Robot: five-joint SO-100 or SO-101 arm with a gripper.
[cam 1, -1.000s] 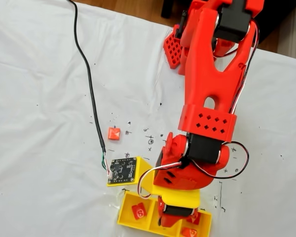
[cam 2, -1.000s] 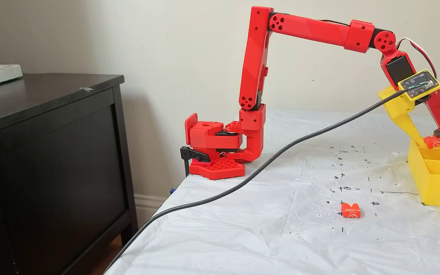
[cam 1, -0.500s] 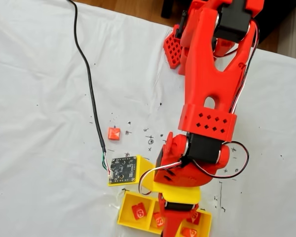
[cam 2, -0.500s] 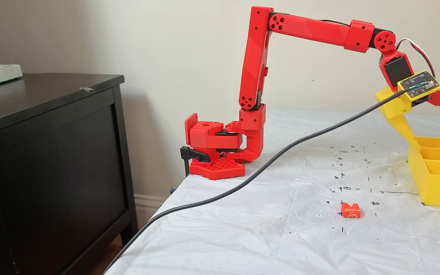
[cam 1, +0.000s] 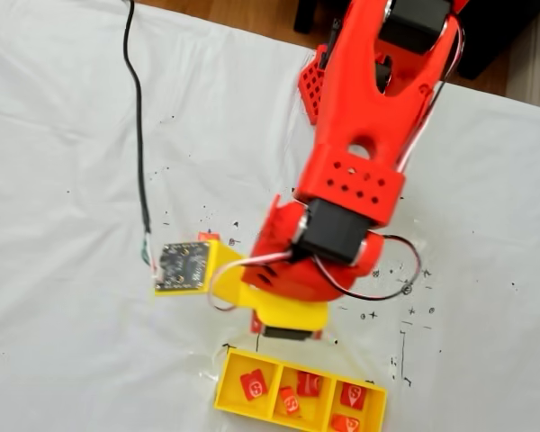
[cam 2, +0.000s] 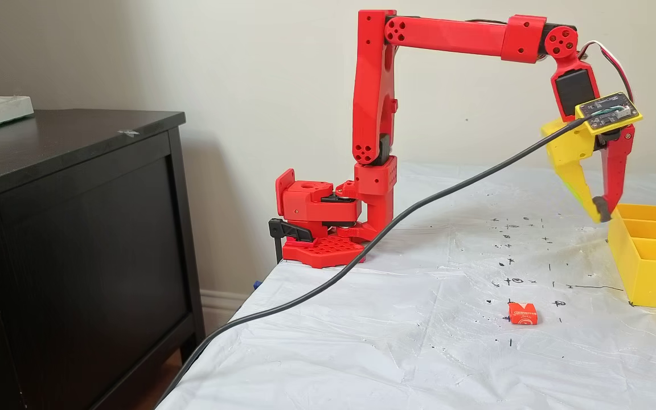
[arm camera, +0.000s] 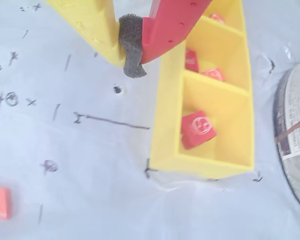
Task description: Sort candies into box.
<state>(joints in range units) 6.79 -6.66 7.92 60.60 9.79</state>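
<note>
yellow box (cam 1: 301, 421) lies level, long axis left-right in a fixed view.

One camera looks down, another sideways (both share the box (cam 1: 299, 394)).

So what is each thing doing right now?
gripper: shut, holding nothing, raised beside the box.
box: on the table, five candies inside, one in the left compartment and two in each of the others in a fixed view.
loose candy: lying on the table, outside the box.
</note>
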